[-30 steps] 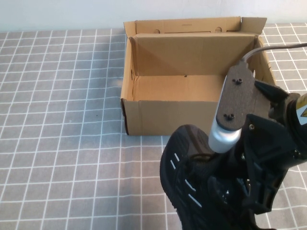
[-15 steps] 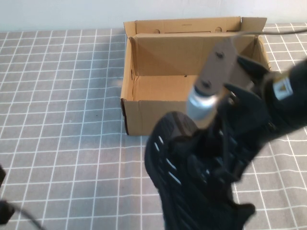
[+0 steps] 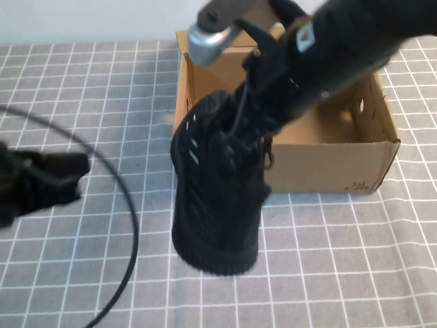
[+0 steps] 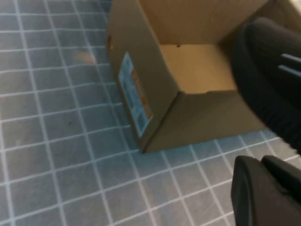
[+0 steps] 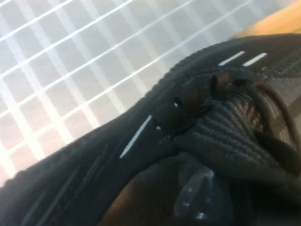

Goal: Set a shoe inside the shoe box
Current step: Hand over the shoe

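At the far left of your table the left gripper [image 3: 51,179] hangs well above the grey checked tablecloth [image 3: 82,89], jaws pressed together on nothing, a black cable [image 3: 130,225] looping beside it; it sits well apart from the work. Moving right, the black mesh sneaker with light side dashes [image 3: 215,198] hangs in the air with its long axis near upright, heel toward you and the cloth, toe up by the box's near-left corner. The right gripper [image 3: 263,102] is the nearer arm by far: it reaches in from the upper right and is clamped on the shoe at its laced collar, so the sneaker dangles below and to the left of it. Right again, the large brown corrugated cardboard box [image 3: 328,164] stands open just behind the shoe; your load looks to need carrying rightward and back over the rim. Small dark print [image 3: 356,184] marks the box's near-right corner, and a blue-and-orange label [image 4: 134,92] its left side; neither is legible
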Motion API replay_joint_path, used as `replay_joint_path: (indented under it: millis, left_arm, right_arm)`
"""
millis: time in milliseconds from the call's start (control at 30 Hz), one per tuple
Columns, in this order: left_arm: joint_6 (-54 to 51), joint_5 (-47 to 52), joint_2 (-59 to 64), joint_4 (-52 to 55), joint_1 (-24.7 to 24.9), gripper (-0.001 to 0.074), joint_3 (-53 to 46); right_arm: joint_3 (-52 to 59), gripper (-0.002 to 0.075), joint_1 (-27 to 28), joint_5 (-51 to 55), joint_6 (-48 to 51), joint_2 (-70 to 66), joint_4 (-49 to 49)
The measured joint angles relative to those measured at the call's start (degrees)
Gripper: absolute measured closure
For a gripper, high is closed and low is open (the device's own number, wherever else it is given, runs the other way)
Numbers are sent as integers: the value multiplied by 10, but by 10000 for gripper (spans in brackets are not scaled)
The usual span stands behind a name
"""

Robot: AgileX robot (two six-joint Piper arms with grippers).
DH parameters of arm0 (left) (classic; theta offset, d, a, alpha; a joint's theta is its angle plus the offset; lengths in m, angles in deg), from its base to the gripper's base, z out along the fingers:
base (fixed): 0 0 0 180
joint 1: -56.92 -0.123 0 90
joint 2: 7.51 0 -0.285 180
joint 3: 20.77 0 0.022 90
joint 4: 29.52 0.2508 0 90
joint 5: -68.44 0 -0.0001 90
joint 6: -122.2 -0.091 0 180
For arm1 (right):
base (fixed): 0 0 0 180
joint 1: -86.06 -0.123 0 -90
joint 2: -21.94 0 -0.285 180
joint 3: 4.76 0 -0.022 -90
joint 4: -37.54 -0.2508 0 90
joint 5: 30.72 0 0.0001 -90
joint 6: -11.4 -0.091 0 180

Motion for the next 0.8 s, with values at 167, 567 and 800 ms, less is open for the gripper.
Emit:
replay_joint_path:
  millis: [167,567,800]
  left_arm:
    - [-34,-12,81,-32,80,736,76]
    - [-35,-148,151,90,330,736,166]
    - [-51,-202,179,117,363,605,166]
  right_arm:
    - [-90,732,24,24,-20,-69,23]
    - [-260,732,116,51,-63,-192,23]
    - [-300,732,125,64,-65,-204,9]
